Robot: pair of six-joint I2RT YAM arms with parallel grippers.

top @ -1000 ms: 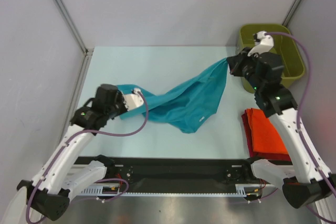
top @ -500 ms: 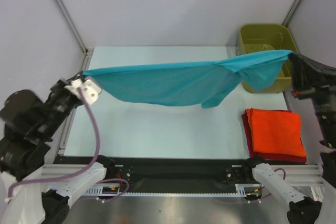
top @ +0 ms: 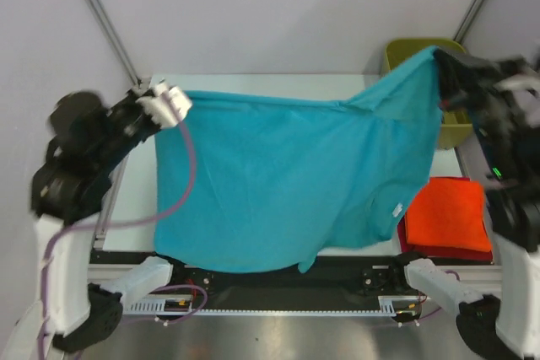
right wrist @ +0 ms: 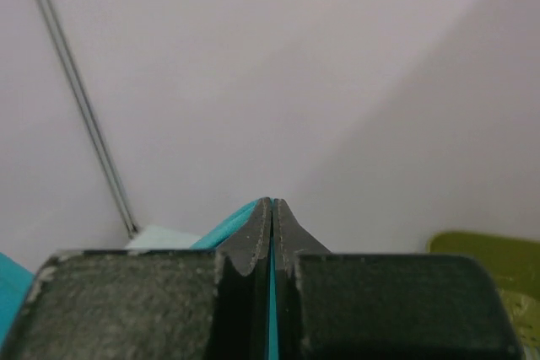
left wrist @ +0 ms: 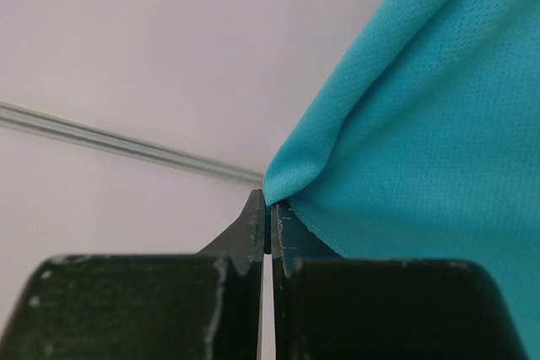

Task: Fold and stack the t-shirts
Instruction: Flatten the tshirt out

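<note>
Pale desk point(top: 278, 83), grey walls on three sides. Teal shirt point(top: 287, 183) hangs in the air as a broad sheet above the desk, top edge stretched between both claws, bottom edge down by the near desk rim. Left claw point(top: 179, 100) pinched tight on the shirt's upper left corner. Right claw point(top: 440, 61) clamped on the upper right corner, cloth showing between its closed fingers. Olive bin point(top: 403, 46) at far right, partly hidden behind that corner. Orange shirt point(top: 447, 217) lies folded on the right of the desk atop a dark red shirt point(top: 447, 252), its left edge hidden by the teal cloth.
</note>
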